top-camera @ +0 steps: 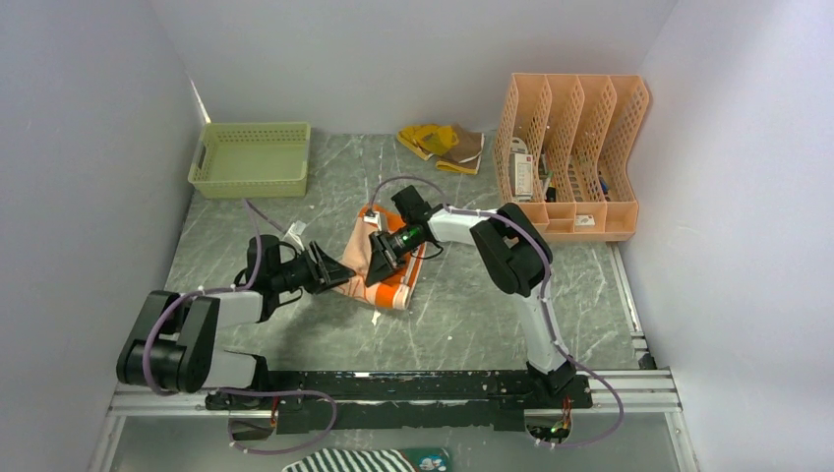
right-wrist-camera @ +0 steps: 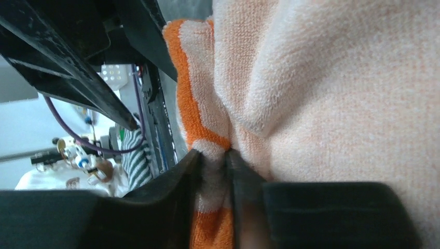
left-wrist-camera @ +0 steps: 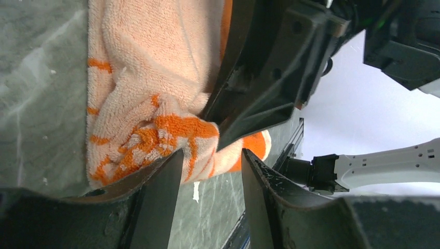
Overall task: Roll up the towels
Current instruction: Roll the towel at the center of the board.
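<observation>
The cream towel point(top-camera: 386, 264) with an orange border lies bunched at the middle of the table. My right gripper point(top-camera: 379, 258) comes at it from the right. In the right wrist view that gripper point(right-wrist-camera: 214, 158) is shut on a cream-and-orange fold of the towel point(right-wrist-camera: 332, 93). My left gripper point(top-camera: 329, 273) is at the towel's left edge. In the left wrist view it point(left-wrist-camera: 212, 155) stands open, with the towel's patterned corner point(left-wrist-camera: 155, 135) just past its fingertips and bare table between the fingers. A yellow towel point(top-camera: 440, 146) lies crumpled at the back.
A green basket point(top-camera: 251, 157) stands at the back left. An orange file rack point(top-camera: 570, 157) stands at the back right. A black-and-white striped cloth point(top-camera: 369, 460) lies below the arms' base rail point(top-camera: 443, 385).
</observation>
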